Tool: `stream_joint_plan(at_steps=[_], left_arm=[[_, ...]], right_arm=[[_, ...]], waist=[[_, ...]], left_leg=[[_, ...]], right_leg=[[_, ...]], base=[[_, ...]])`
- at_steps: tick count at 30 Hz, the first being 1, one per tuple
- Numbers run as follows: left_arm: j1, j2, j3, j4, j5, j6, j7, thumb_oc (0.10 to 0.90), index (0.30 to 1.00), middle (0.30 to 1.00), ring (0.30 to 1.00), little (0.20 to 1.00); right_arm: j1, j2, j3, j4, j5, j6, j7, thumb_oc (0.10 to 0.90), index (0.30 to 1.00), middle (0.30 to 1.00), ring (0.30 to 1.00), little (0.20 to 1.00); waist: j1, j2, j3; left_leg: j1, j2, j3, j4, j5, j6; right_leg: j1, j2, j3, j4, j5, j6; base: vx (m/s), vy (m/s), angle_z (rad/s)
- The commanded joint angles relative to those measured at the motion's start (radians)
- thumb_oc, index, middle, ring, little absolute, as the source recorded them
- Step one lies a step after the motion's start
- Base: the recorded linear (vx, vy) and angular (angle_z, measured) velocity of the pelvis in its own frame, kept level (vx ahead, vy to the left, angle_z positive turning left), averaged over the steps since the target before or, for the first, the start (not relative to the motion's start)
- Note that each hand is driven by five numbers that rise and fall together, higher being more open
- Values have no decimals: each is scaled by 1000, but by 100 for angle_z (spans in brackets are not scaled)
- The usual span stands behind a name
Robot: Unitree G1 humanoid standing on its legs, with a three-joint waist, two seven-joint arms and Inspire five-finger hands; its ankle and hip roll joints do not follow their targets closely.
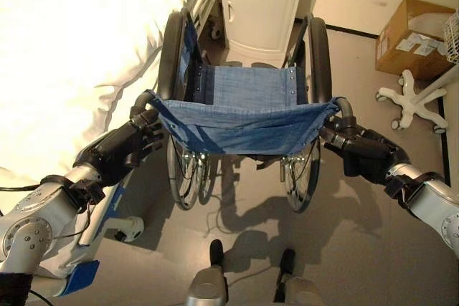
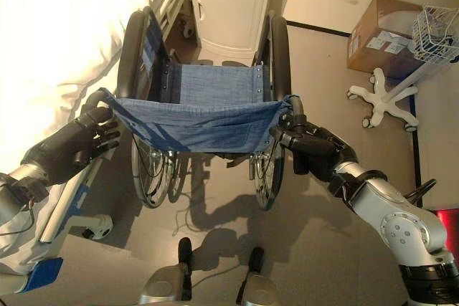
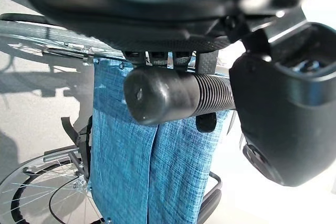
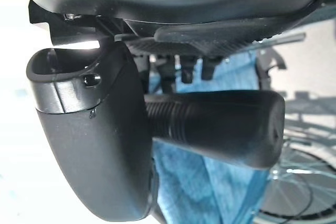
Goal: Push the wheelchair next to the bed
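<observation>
Pushing has stopped: left hand [image 1: 129, 145] and right hand [image 1: 362, 150] are each open at a black ribbed push handle [image 3: 178, 95] of the blue-denim-backed wheelchair [image 1: 244, 109], frame centre. White-quilted bed [image 1: 79, 55] lies upper left; next, the hands move away from the handles.

wheelchair [image 1: 244, 105]: woven blue denim-like cloth, shiny metal spokes | push handle [image 3: 178, 95]: matt ribbed rubber

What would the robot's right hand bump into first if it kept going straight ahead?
The right hand is open at the wheelchair's right push handle, so it meets that. Pushed onward, the wheelchair would probably reach the white bedside cabinet first; depth is unclear.
</observation>
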Motion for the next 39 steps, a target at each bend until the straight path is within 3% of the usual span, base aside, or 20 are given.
stream_joint_plan(at_steps=[1,4,12,14,17,20,22,25,27,33,39], left_arm=[[7,83,314,270,6,-173,143,800,900,900,900,900],[16,76,318,286,5,-183,133,800,900,900,900,900],[51,66,350,262,10,-182,195,800,900,900,900,900],[56,72,362,281,21,-192,195,800,900,900,900,900],[68,79,378,304,34,-202,201,800,900,900,900,900],[66,77,374,298,34,-197,217,800,900,900,900,900],[70,71,374,280,39,-192,235,800,900,900,900,900],[83,60,386,229,26,-168,270,800,900,900,900,900],[93,52,397,212,21,-158,274,800,900,900,900,900],[101,15,389,210,31,-148,221,800,900,900,900,900],[114,-36,345,135,3,-95,213,800,900,900,900,900]], right_arm=[[-10,-118,-342,185,-20,-389,-221,800,900,900,900,900],[-18,-110,-371,203,-12,-438,-295,800,900,900,900,900],[-1,-119,-382,186,-92,-419,-357,800,900,900,900,900],[-2,-137,-392,191,-124,-435,-410,800,900,900,900,900],[2,-173,-431,198,-265,-482,-594,800,900,900,900,900],[-3,-196,-470,183,-276,-543,-719,800,900,900,900,900],[1,-199,-483,154,-324,-531,-761,800,900,900,900,900],[7,-190,-467,100,-332,-465,-708,800,900,900,900,900],[14,-179,-455,76,-347,-455,-697,800,900,900,900,900],[-6,-147,-454,54,-386,-563,-715,800,900,900,900,900],[-1,-111,-429,14,-398,-504,-704,800,900,900,900,900]], waist=[[-24,39,-122],[-26,43,-119],[-21,45,-119],[-20,45,-120],[-19,47,-122],[-15,52,-122],[-12,55,-122],[-6,59,-123],[-5,60,-123],[-3,61,-123],[1,62,-117]], left_leg=[[-9,13,-25,1,-12,-46],[-11,14,-26,2,-12,-51],[-12,10,-35,-5,-8,-51],[-11,11,-35,-7,-7,-52],[-10,11,-36,-12,-3,-54],[-11,10,-38,-13,-4,-55],[-9,8,-43,-14,-4,-55],[-8,6,-51,-17,-3,-55],[-10,6,-52,-19,0,-55],[-21,6,-57,-19,2,-57],[-23,2,-63,-11,-1,-54]], right_leg=[[-7,48,-21,72,-68,-28],[-12,51,-22,75,-69,-27],[-16,52,-21,70,-66,-30],[-14,53,-23,69,-67,-30],[-13,56,-24,68,-68,-31],[-13,56,-26,68,-70,-32],[-12,56,-27,69,-69,-31],[-11,55,-27,67,-70,-32],[-12,55,-27,66,-70,-33],[-21,56,-30,67,-69,-35],[-29,53,-28,78,-70,-33]], base=[[0,0,0],[0,0,0],[-2,-7,8],[9,-15,16],[3,-2,2],[2,1,1],[0,0,0],[10,2,-5],[2,4,-8],[-8,0,-10],[6,1,4]])
